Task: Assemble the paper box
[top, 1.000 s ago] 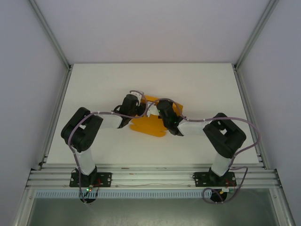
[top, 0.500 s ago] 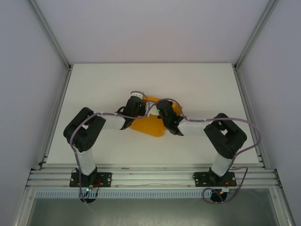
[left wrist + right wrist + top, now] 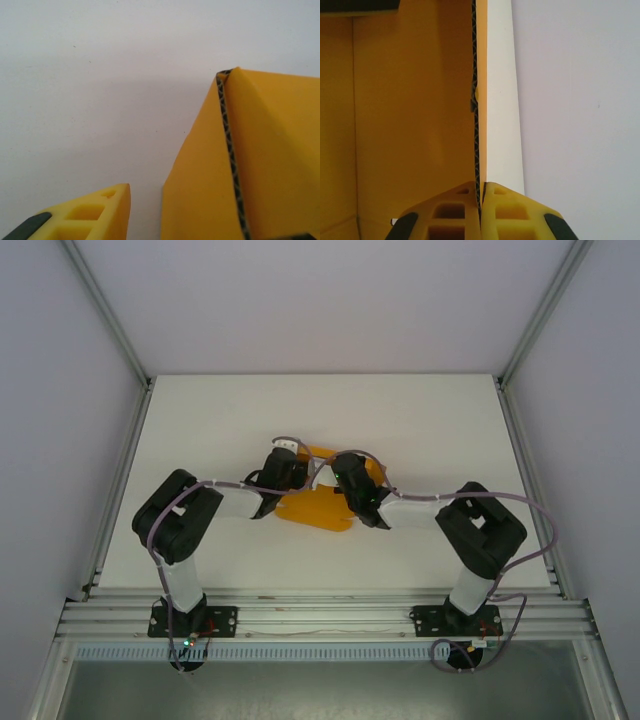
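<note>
The paper box (image 3: 318,508) sits near the middle of the white table (image 3: 420,420), partly folded, with both arms leaning in over it from either side. The right gripper (image 3: 352,480) is clenched on one upright wall of the box: from its own camera the two yellow fingertips (image 3: 481,210) meet on the dark corrugated cut edge of the card, pinching it from both faces. To the left of that edge the hollow of the box (image 3: 410,110) shows orange card panels meeting at crisp fold lines, and a pale strip runs along the wall's outer side. The left gripper (image 3: 283,478) stands at the far left part of the box with its jaws parted. In its wrist view one yellow finger (image 3: 95,212) stands just clear of a folded orange panel (image 3: 260,165), with a sliver of table between them, and the panel's fluted edge rises to a point above it. All round the box the table lies open, the card well apart from the metal rails (image 3: 115,490) along the sides and from the far edge.
</note>
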You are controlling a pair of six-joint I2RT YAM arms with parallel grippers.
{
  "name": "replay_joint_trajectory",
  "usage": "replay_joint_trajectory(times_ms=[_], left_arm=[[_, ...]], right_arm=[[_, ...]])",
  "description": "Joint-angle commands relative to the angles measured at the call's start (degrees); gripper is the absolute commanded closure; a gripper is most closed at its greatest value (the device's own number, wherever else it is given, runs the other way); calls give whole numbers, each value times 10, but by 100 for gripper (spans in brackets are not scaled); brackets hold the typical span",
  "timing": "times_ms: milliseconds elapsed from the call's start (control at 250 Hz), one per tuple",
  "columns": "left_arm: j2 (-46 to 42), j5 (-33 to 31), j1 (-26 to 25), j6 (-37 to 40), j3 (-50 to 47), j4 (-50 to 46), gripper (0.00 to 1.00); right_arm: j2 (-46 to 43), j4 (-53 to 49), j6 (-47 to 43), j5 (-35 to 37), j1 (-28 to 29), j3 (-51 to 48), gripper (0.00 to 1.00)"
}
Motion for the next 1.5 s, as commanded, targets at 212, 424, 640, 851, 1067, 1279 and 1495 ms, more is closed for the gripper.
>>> replay_joint_trajectory(times_ms=[212,424,640,851,1067,1279,1495], left_arm=[[16,20,15,20,48,-21,53],[35,41,14,23,65,-26,80],[38,7,12,26,49,-22,100],[34,-1,3,39,36,-11,100],[24,22,0,39,17,-9,100],[12,17,-12,60,10,-21,100],[-9,41,-19,70,-8,-11,100]], right_arm=[[7,-100,23,-47,9,-25,100],[9,-104,27,-41,9,-22,100],[8,-104,34,-40,9,-18,100],[-1,-108,63,-37,9,-12,92],[-83,-180,210,-90,6,-15,36],[-233,-201,393,-216,-21,-74,0],[-273,-157,684,-257,-114,-54,2]])
